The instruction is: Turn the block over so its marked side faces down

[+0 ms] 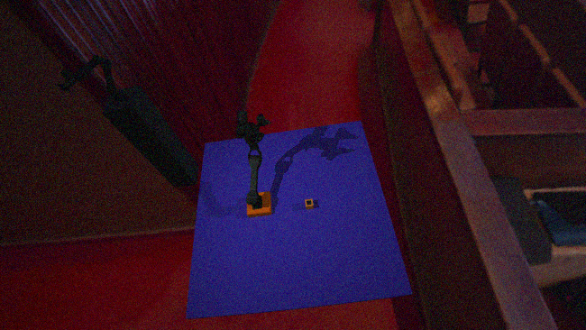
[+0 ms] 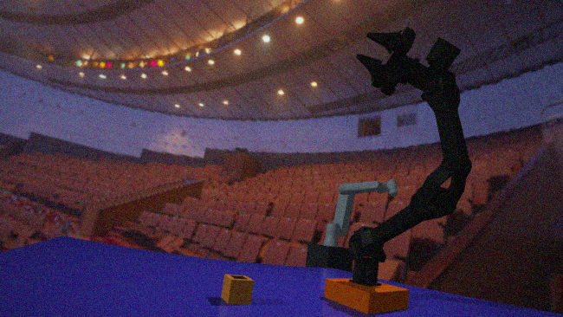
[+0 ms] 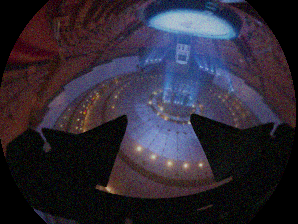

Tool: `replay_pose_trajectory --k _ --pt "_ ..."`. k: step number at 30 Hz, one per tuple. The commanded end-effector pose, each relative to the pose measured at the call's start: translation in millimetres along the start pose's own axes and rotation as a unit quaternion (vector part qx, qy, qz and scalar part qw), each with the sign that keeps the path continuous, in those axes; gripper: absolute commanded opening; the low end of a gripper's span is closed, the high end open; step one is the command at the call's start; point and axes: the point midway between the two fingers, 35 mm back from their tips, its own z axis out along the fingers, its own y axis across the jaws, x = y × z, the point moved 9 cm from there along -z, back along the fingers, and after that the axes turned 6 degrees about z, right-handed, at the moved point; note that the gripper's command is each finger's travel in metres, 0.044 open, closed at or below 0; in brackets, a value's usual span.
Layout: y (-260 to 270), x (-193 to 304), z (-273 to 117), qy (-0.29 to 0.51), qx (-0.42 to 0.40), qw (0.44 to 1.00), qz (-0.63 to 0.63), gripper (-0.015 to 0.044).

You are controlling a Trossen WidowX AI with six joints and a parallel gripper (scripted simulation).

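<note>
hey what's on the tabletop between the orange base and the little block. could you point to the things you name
In the top view, only bare table lies between the orange base (image 1: pixel 266 210) (image 2: pixel 346 294) and the block (image 1: pixel 309 206) (image 2: pixel 237 291).

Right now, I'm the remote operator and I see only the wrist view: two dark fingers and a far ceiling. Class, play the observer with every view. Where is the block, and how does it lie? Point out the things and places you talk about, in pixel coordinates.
Observer: The block (image 1: pixel 309 204) (image 2: pixel 237 290) rests on the blue table (image 1: pixel 288 261) (image 2: pixel 143 281), beside the arm's orange base (image 1: pixel 266 212) (image 2: pixel 368 296) and apart from it.

Operator: Which way does its marked side face?

Observer: Up. The dark square mark (image 1: pixel 309 203) (image 2: pixel 239 276) is on the top face.

Operator: And my gripper, is it near the block?

Observer: No. In the exterior view the open gripper (image 2: pixel 362 45) (image 3: pixel 158 117) is raised high above the table, nowhere near the block.
</note>
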Motion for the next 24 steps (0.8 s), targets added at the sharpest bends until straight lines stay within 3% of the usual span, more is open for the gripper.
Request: replay_pose_trajectory --k 1,6,11,18,24 --pt "2 1 0 0.0 -0.001 1.0 0.007 0.0426" --pt "56 16 9 -0.004 -0.014 0.985 0.173 0.044" --pt "115 23 23 -0.019 -0.026 0.935 0.354 0.044" --pt "206 -2 73 -0.077 -0.085 0.77 0.628 0.044" --pt "249 -54 125 -0.139 -0.169 0.598 0.771 0.044"
